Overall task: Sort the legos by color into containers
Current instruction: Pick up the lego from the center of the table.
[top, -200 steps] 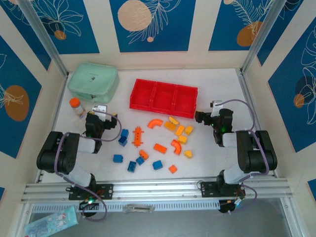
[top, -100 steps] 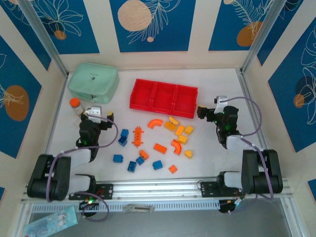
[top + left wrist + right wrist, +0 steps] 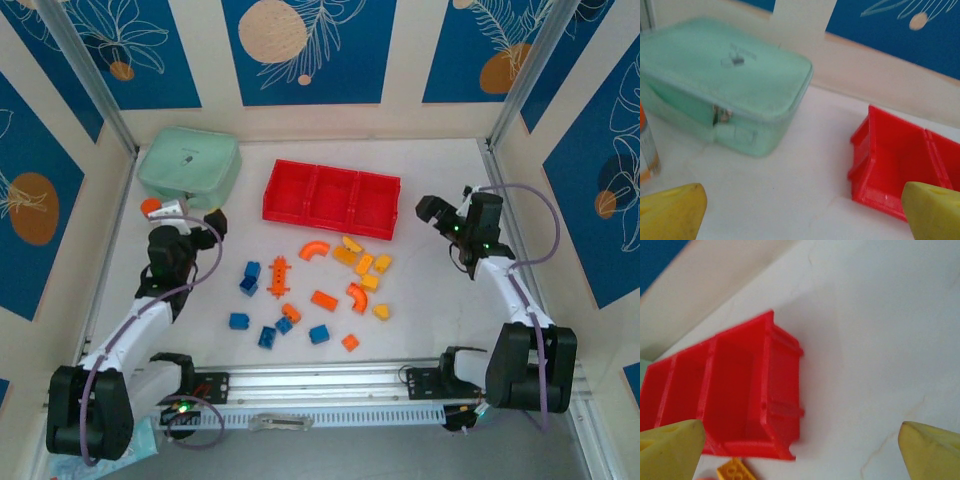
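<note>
The legos (image 3: 323, 299) lie before the containers (image 3: 320, 222), box (image 3: 188, 165) leftward.

The table (image 3: 440, 300) is white and bright. The walls (image 3: 405, 60) around it are cream with big blue panels (image 3: 340, 75), and the panels have white leaves and orange circles.

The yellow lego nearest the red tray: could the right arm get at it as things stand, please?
Probably yes: the right gripper hangs open nearby, with only the red tray's near right corner between it and the yellow lego.
</note>
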